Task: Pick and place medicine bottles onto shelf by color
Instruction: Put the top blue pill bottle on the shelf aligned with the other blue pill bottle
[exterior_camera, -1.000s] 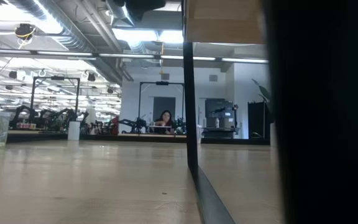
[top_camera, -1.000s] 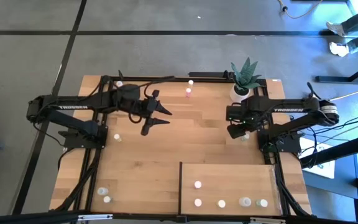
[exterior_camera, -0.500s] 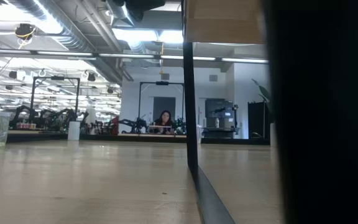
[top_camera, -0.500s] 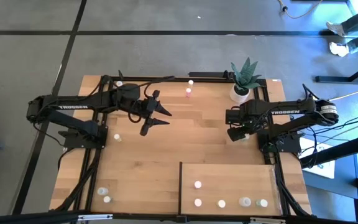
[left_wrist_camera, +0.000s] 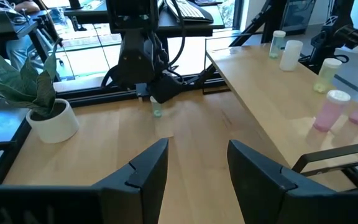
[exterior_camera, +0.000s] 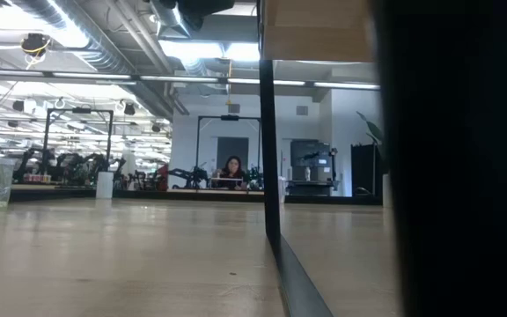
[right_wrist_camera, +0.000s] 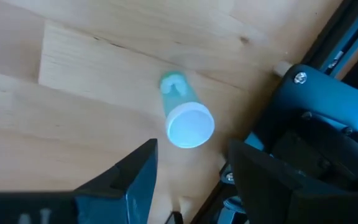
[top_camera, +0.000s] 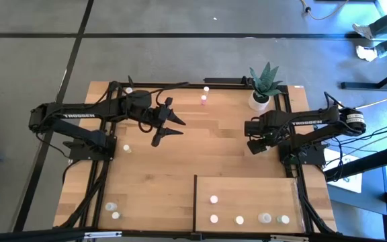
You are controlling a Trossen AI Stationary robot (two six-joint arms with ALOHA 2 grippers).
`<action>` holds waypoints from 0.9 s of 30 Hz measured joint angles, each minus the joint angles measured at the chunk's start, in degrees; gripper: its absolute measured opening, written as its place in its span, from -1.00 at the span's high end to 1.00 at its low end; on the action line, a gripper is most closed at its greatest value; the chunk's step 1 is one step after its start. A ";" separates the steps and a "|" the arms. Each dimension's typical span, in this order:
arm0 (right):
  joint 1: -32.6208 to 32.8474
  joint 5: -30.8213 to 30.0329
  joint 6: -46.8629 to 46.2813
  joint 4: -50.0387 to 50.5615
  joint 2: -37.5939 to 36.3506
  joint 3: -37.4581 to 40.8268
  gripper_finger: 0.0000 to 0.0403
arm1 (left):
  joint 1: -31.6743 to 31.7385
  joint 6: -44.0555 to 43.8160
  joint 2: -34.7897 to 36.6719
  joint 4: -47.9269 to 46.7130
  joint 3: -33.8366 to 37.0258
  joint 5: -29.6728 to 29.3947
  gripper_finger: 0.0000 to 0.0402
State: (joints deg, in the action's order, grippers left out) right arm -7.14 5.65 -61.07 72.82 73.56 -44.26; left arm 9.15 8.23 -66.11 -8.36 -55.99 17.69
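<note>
A green-tinted medicine bottle (right_wrist_camera: 184, 115) with a white cap stands on the tabletop near the table's right edge. My right gripper (right_wrist_camera: 191, 155) is open above it, pointing down, one finger on either side, not touching it; it also shows in the high view (top_camera: 253, 144). My left gripper (top_camera: 170, 128) is open and empty above the table's far middle. The shelf (top_camera: 247, 191), a pale panel at the near right, carries several bottles, such as one (top_camera: 213, 199) near its left edge. A pink bottle (top_camera: 203, 101) stands near the far edge.
A white pot with a green plant (top_camera: 262, 91) stands at the far right, close to my right arm. Loose bottles stand at the left (top_camera: 126, 148) and near left corner (top_camera: 113, 210). The black table frame (right_wrist_camera: 316, 118) runs close beside the green bottle.
My right gripper has shifted a little toward the table's near edge, over the green bottle, which the high view now hides beneath it. The left arm has kept still.
</note>
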 joint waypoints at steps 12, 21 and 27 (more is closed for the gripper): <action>0.00 -2.11 0.91 -0.47 0.00 0.69 0.01 | 0.00 -0.02 0.00 0.01 0.00 -0.04 0.21; 0.00 -2.54 0.87 -1.98 0.00 0.69 0.01 | 0.00 -0.17 0.00 0.01 0.00 0.24 0.21; 0.00 -2.53 0.82 -2.59 0.00 0.67 0.01 | 0.00 -0.22 0.00 0.00 0.00 0.98 0.21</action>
State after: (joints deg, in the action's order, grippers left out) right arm -7.14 3.12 -60.25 70.24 73.56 -43.59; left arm 9.15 8.01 -66.11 -8.36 -55.99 18.68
